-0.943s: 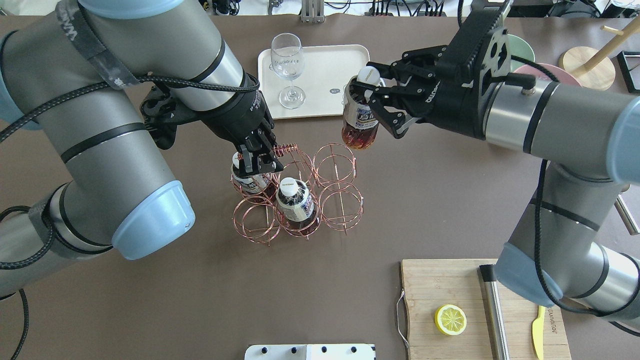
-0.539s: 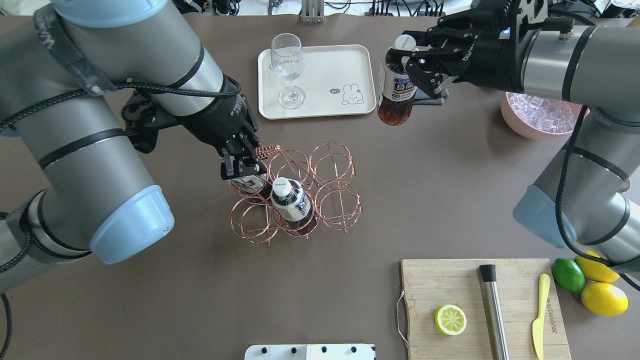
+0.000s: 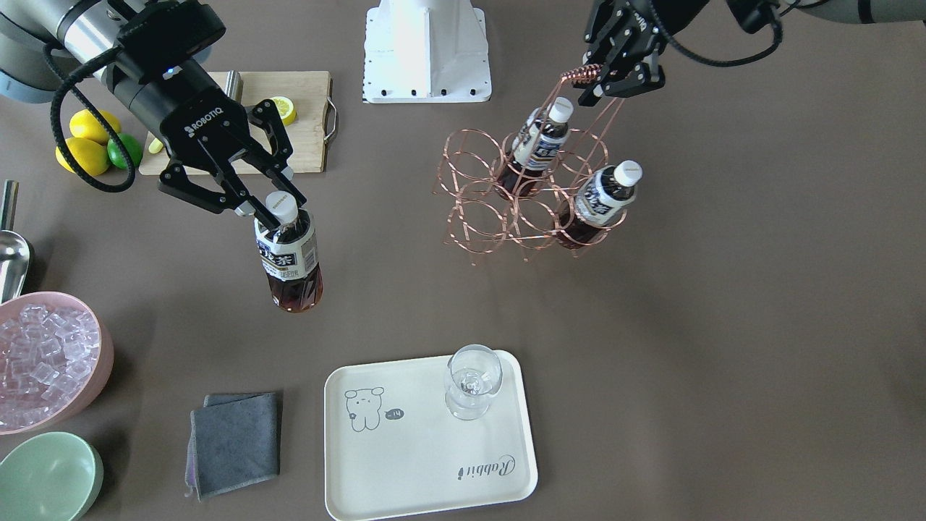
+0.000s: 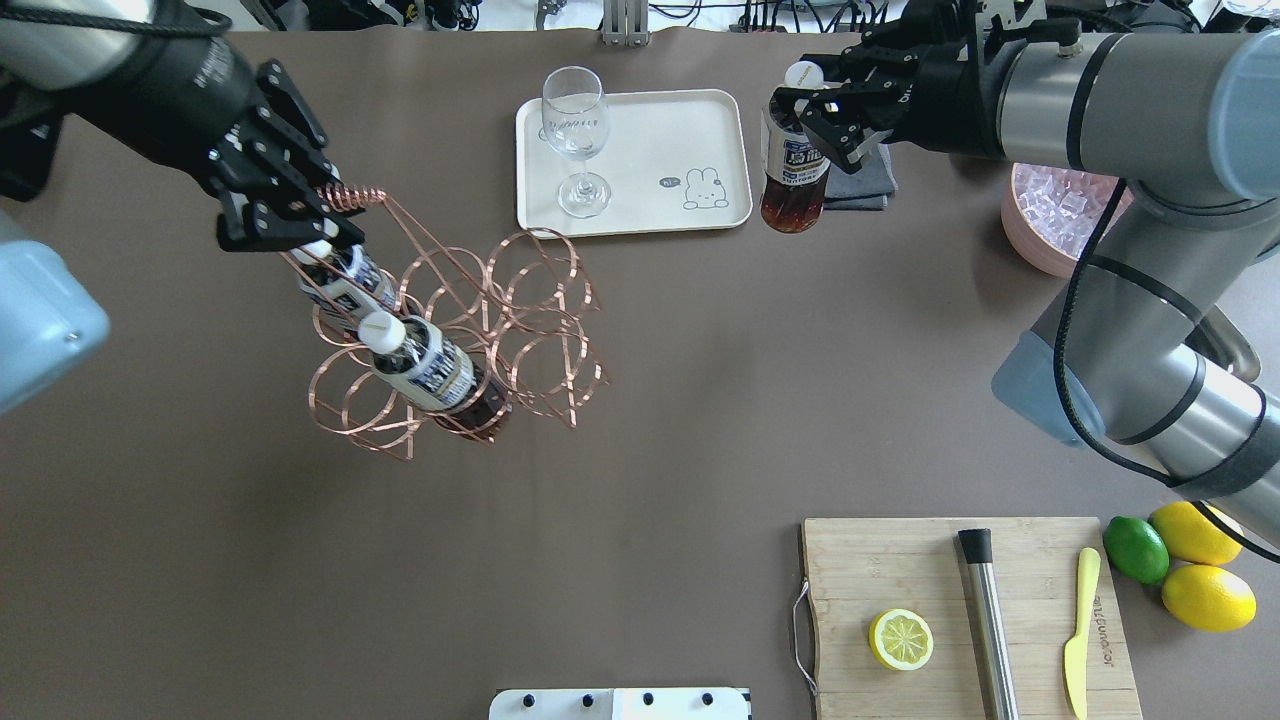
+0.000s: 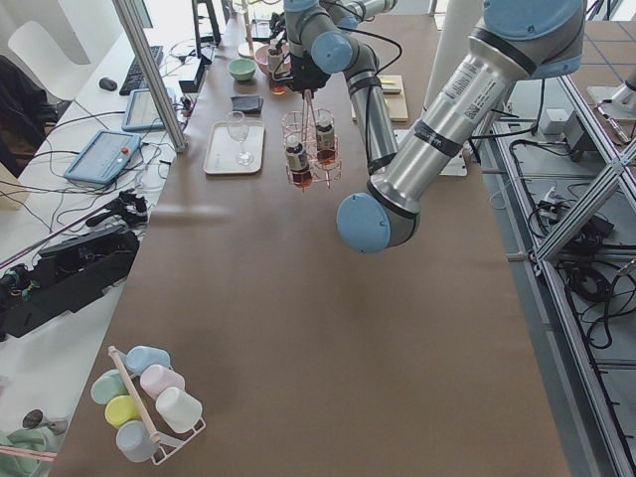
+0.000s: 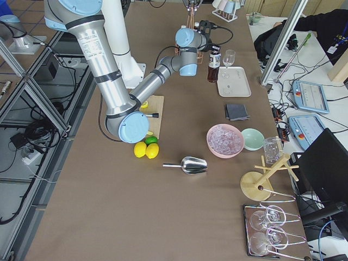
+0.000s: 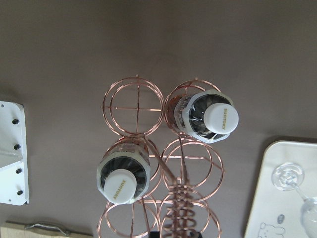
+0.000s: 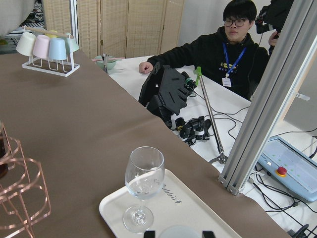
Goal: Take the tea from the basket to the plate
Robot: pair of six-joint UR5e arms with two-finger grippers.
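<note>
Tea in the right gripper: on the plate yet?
Not yet. The right gripper holds the tea clear of the plate; only the glass stands there.

Brown table [image 4: 640, 560], slatted folding screen [image 8: 124, 25]

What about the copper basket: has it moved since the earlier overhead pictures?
Yes. In the overhead view the basket has shifted left, from below the plate to mostly past its left edge, carried by the left gripper.

You've got the stemmed glass [image 8: 143, 183] upright on the plate [image 8: 190, 210], basket [image 8: 22, 188] rings at left edge. Mug rack [image 8: 47, 49] far back, person [image 8: 223, 54] in black seated beyond.
</note>
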